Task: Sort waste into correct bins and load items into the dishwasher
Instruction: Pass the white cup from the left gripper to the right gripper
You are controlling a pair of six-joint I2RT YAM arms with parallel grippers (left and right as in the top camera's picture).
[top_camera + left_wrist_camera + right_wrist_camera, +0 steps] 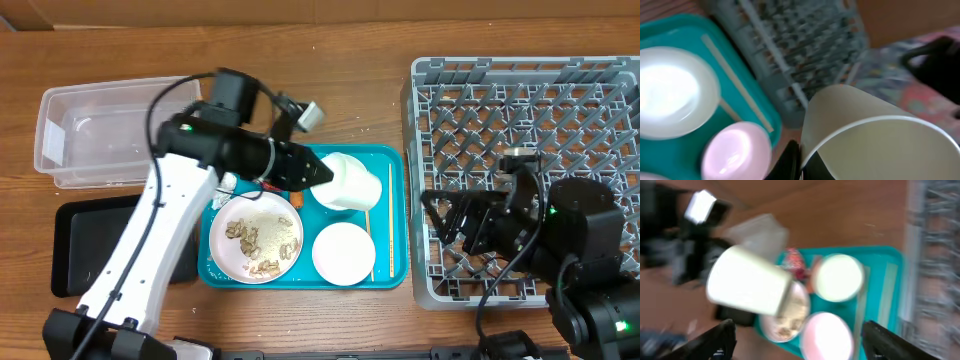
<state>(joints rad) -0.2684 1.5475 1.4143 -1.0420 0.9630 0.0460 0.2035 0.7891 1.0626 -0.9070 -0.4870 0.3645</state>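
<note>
My left gripper (322, 173) is shut on the rim of the white cup (347, 182), one finger (790, 161) outside the wall. It holds the cup (875, 145) tilted in the air over the teal tray. The cup (747, 280) also fills the upper left of the right wrist view. Below it sit the plate (255, 238) with beige food scraps, a pale pink bowl (827, 335) and a white bowl (839, 277). A red wrapper (794, 262) lies by the plate. My right gripper (799, 330) hangs open and empty over the dish rack's (530, 110) left side.
The teal tray (385, 275) also carries chopsticks (373, 225). A clear tub (95, 135) stands at the back left, with a flat black tray (85, 250) in front of it. The rack fills the right side of the table.
</note>
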